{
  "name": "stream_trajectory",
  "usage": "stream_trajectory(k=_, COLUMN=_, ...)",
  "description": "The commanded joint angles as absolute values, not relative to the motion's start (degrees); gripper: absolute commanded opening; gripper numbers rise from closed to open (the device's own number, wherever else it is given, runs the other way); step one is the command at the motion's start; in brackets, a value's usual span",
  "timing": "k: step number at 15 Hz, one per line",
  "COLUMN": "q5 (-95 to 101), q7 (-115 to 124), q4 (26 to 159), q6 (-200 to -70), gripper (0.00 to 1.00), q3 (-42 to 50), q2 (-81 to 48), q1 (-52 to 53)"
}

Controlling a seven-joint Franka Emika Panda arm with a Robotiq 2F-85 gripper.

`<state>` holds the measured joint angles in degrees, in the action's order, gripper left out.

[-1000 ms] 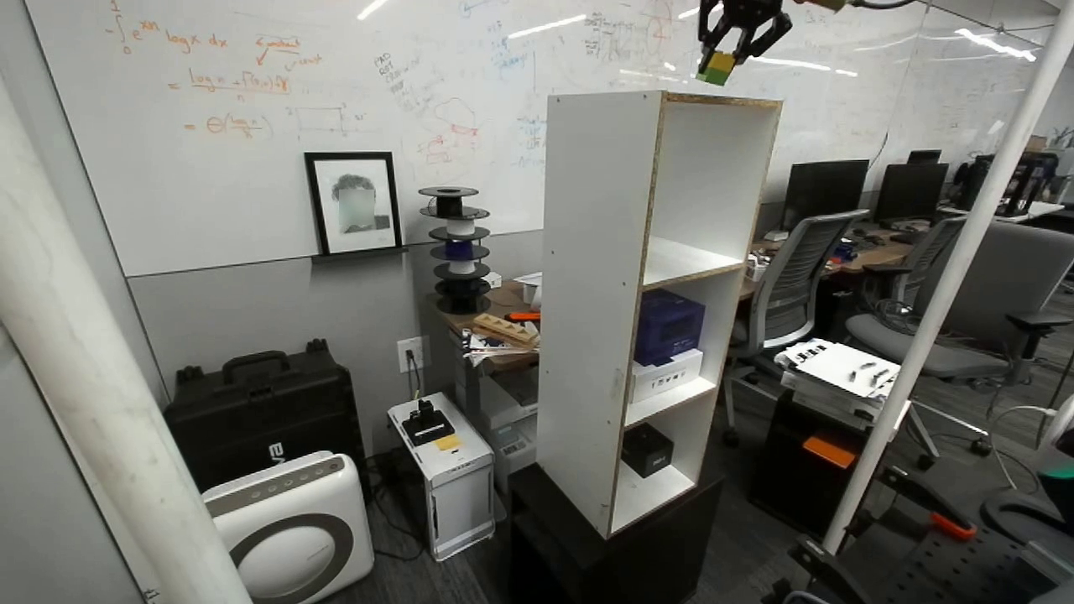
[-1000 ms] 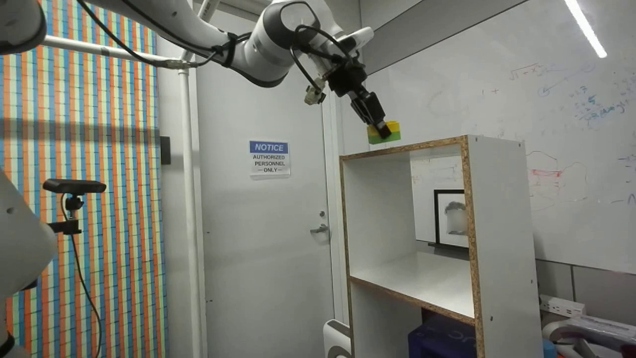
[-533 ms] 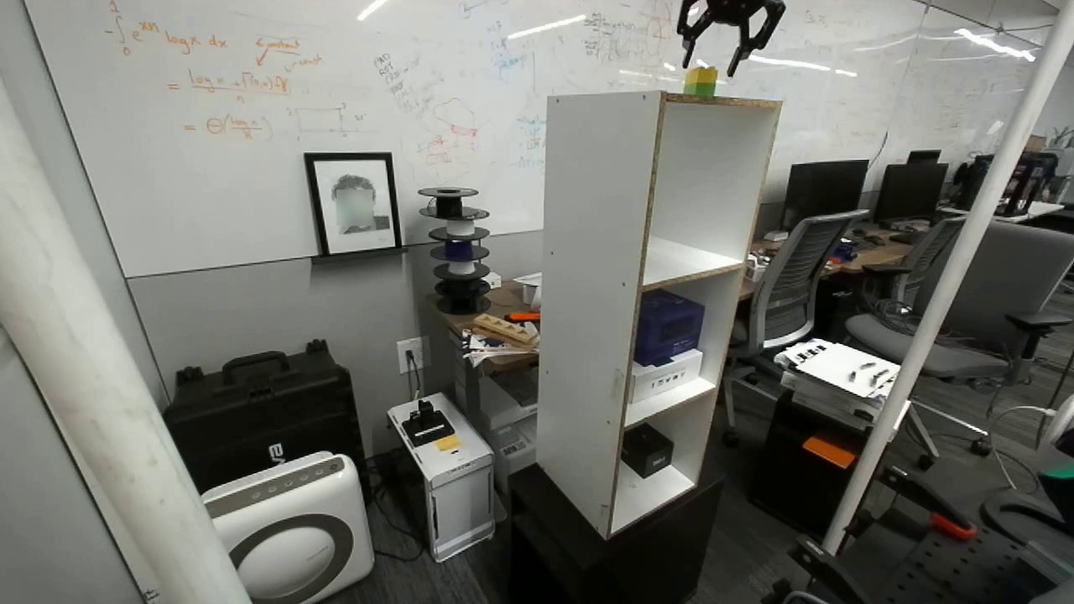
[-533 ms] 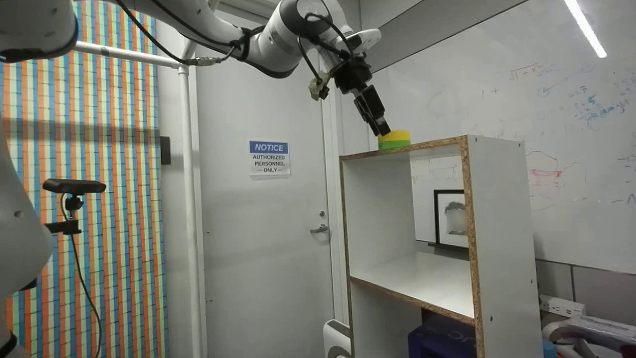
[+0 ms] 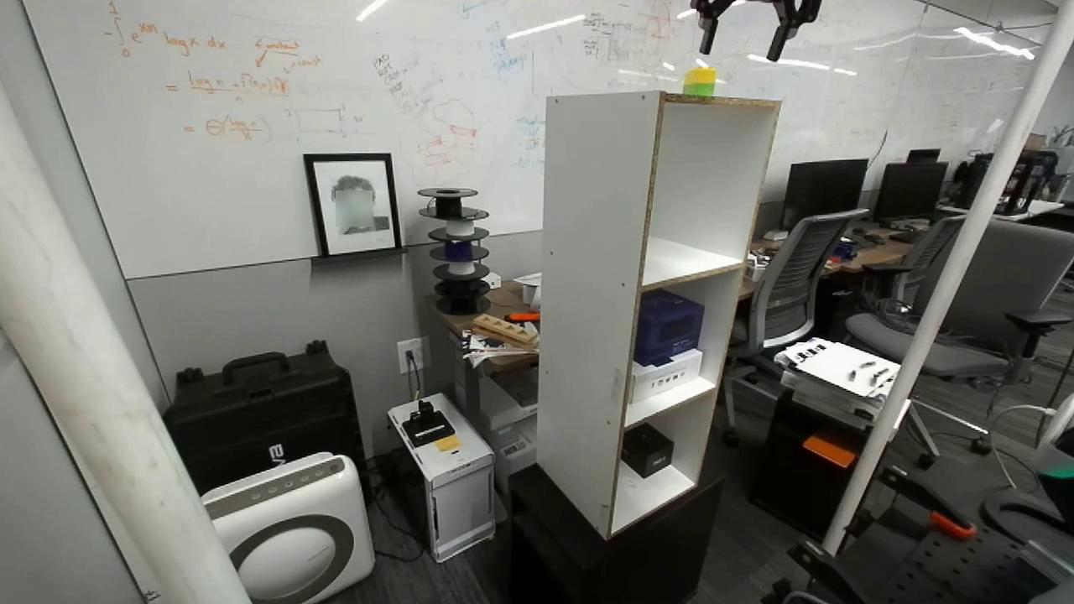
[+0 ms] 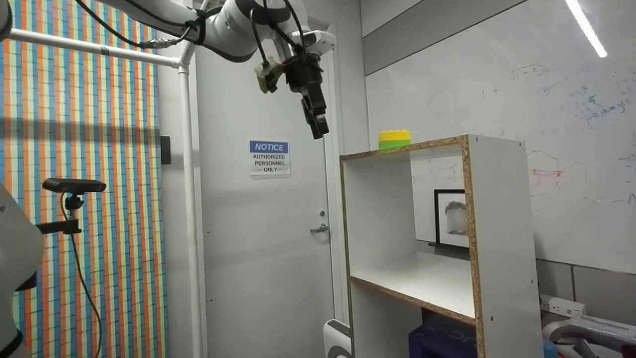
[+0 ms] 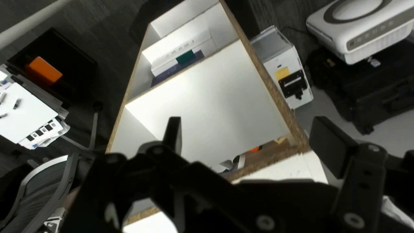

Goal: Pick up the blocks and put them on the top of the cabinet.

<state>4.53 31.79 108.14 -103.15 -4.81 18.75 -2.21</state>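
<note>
One yellow-over-green studded block (image 6: 394,139): sitting level on top of the tall white open-fronted cabinet with chipboard edges (image 5: 600,294), lying between the top's corners in both exterior views, its flat underside probably keeping it from tipping.
Low black base (image 5: 646,564): propping the cabinet up, likely bringing its top within reach of the white jointed arm (image 6: 231,32).
Black two-fingered gripper (image 5: 740,54): hanging clear of the block, its fingers (image 7: 331,147) standing wide apart and holding nothing, presumably so that neither is nudging it.
Cabinet top: bearing the block, so this placement is apparently finishing; whether more blocks are waiting is not showing.
</note>
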Motion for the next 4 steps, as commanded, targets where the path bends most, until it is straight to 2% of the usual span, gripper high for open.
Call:
stream_trajectory(k=1, q5=2.23, q7=28.11, q4=116.81, q6=-101.13, gripper=1.00, q3=-4.81, q2=25.14, q1=-1.07)
stream_trajectory(k=3, q5=1.54, q7=29.89, q4=121.17, q6=-102.24, gripper=1.00, q3=-4.80, q2=26.73, q1=-1.72)
stream_trajectory(k=4, q5=2.86, q7=29.90, q4=116.79, q6=-101.36, gripper=1.00, q3=-5.56, q2=23.65, q1=-2.02)
